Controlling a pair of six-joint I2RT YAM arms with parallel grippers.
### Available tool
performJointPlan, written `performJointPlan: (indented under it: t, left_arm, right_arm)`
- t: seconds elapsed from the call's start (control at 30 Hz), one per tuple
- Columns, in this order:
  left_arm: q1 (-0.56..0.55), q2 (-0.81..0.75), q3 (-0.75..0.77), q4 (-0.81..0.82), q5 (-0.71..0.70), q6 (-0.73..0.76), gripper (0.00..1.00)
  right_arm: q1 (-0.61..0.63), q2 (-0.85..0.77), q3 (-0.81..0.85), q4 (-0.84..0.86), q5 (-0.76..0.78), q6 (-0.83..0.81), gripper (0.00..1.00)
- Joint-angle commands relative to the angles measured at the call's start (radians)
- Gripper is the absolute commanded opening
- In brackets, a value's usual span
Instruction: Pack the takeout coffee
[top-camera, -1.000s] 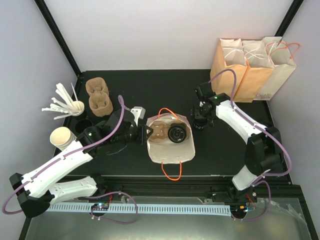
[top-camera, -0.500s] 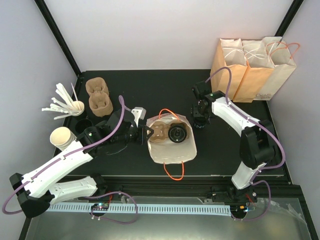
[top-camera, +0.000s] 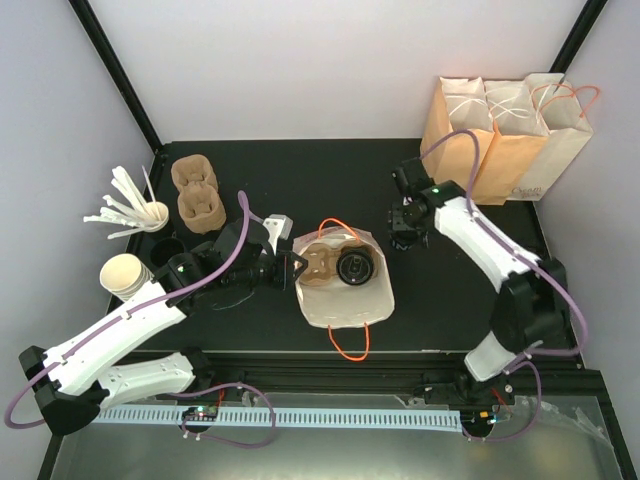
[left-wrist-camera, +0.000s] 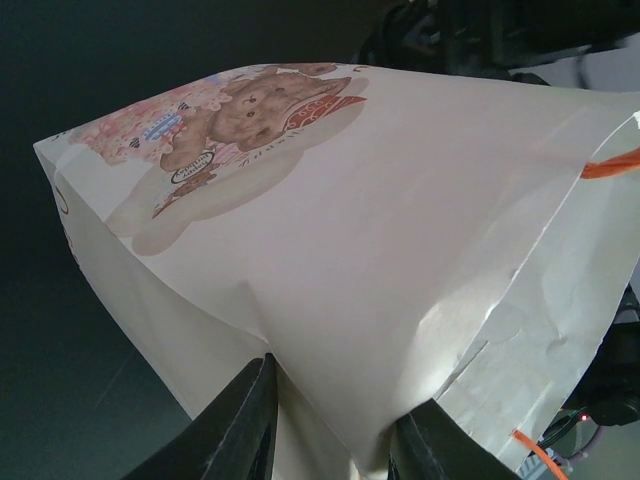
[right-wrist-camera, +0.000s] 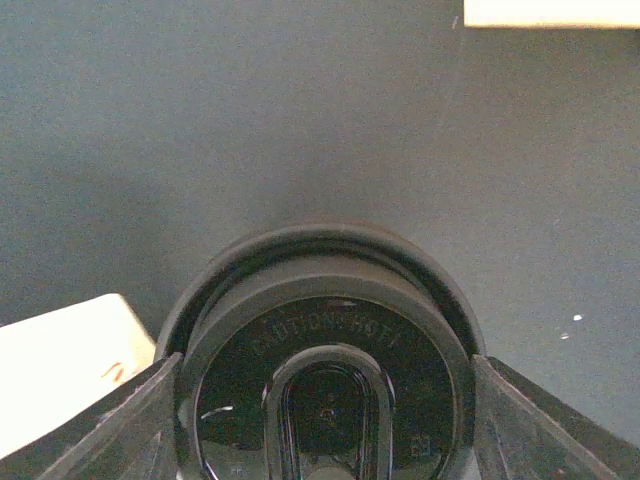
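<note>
Black table (top-camera: 300, 175) with white walls around it. A white paper bag (top-camera: 345, 305) with orange handles (top-camera: 345, 345) stands open at frame centre, its mouth facing up. Inside it a brown pulp carrier (top-camera: 320, 265) holds a black lidded cup (top-camera: 355, 267) in its right-hand slot.

The left gripper (top-camera: 288, 268) is at the bag's left rim. In the left wrist view its two fingers (left-wrist-camera: 240, 420) are clenched on a fold of the bag wall at the bottom of the frame, with a bear print at upper left.

The right gripper (top-camera: 404, 236) is right of the bag, near it but apart. In the right wrist view the takeout coffee (right-wrist-camera: 325, 370) fills the lower centre, its black lid embossed "CAUTION HOT". A finger (right-wrist-camera: 125, 425) presses each side of the lid, so the cup is grasped. It is outside the bag and over bare table; cannot tell if it is lifted or standing. In the top view it is mostly hidden under the gripper.

Three upright paper bags (top-camera: 500, 130) stand at upper right. On the left are a pulp carrier (top-camera: 197, 190), a cup of white utensils (top-camera: 150, 212), a stack of white cups (top-camera: 125, 275) and a black lid (top-camera: 168, 248)
</note>
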Motion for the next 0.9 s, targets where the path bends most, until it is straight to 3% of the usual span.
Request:
performJointPlan:
  t: [0.0, 0.3, 0.47, 0.63, 0.87]
  left_arm:
    - [0.006, -0.007, -0.001, 0.022, 0.018, 0.002, 0.29]
    - [0.008, 0.005, -0.002, 0.042, 0.038, -0.003, 0.28]
    - [0.01, 0.01, 0.0, 0.048, 0.047, -0.008, 0.28]
    - [0.012, 0.016, -0.004, 0.048, 0.046, -0.012, 0.28]
    - [0.016, 0.013, -0.001, 0.041, 0.044, -0.016, 0.27]
  right_arm:
    - [0.001, -0.226, 0.028, -0.026, 0.02, -0.016, 0.66]
    - [0.108, -0.706, -0.049, 0.01, -0.061, -0.104, 0.65]
    - [0.118, -0.885, -0.079, 0.052, -0.285, -0.153, 0.6]
    - [0.118, -0.994, -0.154, 0.14, -0.64, -0.182, 0.58]
    - [0.118, -1.103, -0.312, 0.275, -0.87, -0.17, 0.54]
